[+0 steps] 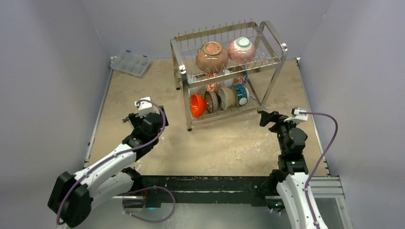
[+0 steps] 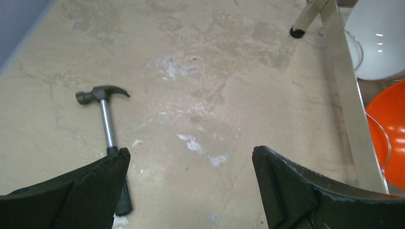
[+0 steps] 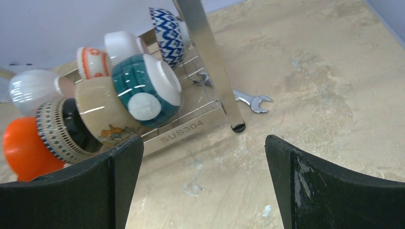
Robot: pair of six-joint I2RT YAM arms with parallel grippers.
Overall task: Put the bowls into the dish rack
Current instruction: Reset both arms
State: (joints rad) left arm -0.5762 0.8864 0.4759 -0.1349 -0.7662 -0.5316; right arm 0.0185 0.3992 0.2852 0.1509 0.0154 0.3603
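The dish rack (image 1: 187,102) stands far back on the surface (image 1: 215,148), its long axis running left to right, right end angled back. Two bowls (image 1: 211,56) lie upside down on top; a row stands on edge below, orange bowl (image 1: 197,105) leftmost. Both arms reach forward low, left claw (image 2: 190,155) and right claw (image 3: 204,142) spread wide, empty.

Worktop (image 1: 224,148): beige, mottled like stone, blotched with darker stains and white scuff marks (image 2: 191,143). Pale grey-lilac walls (image 1: 47,57) close it in on the left, back and right; plain, matt. Black rail (image 1: 205,183) along the near edge, silver frame bar (image 1: 329,185) at the near right corner. Light even, shadows soft.
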